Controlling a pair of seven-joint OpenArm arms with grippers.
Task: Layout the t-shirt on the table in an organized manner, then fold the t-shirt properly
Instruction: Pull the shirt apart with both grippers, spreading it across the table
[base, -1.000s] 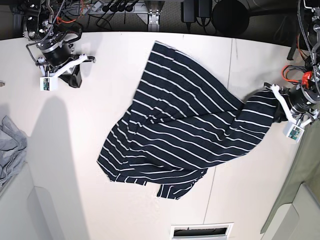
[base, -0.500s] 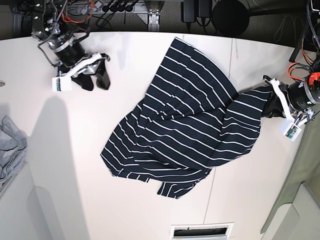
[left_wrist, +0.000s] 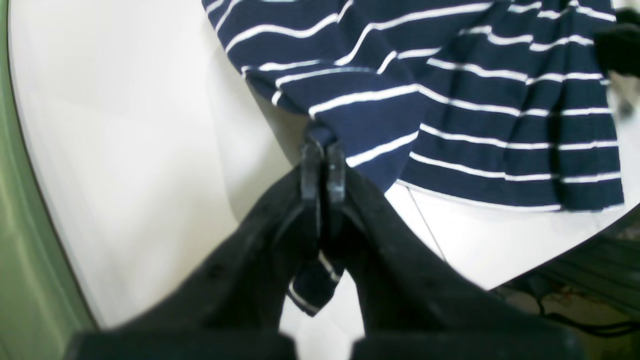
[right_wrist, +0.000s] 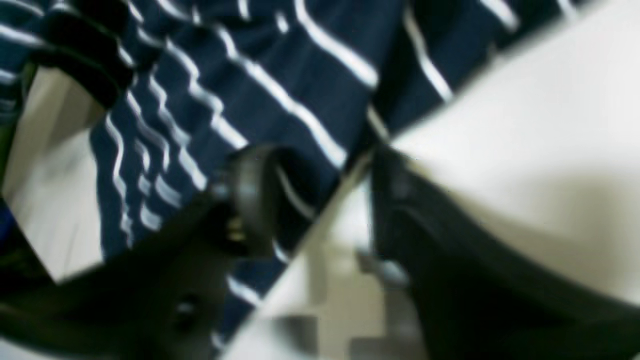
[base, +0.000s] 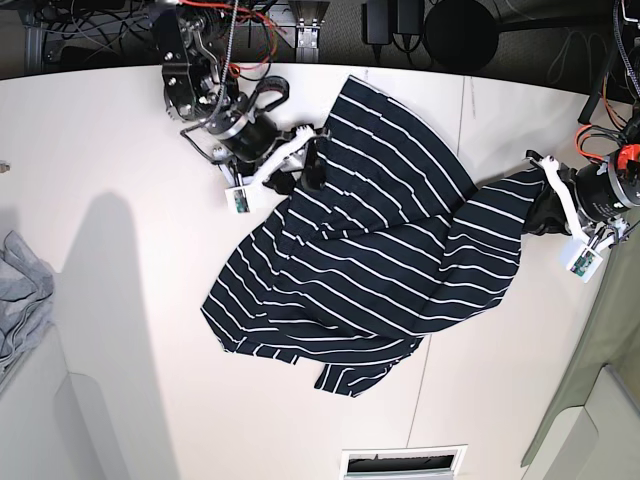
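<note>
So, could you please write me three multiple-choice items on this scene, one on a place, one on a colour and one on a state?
1. Where does the light grey garment lie?
A. At the table's left edge in the base view
B. On top of the t-shirt
C. In the right tool

2. What colour are the t-shirt's stripes?
A. Red
B. White
C. Yellow

3. How is the left tool?
A. Open above bare table
B. Shut on nothing
C. Shut on the t-shirt's edge

Answers:
1. A, since it sits bunched at the left border of the table, apart from the t-shirt.
2. B, as thin white lines cross the dark navy cloth.
3. C, because the left wrist view shows the jaws pressed together with striped cloth pinched between them.
</note>
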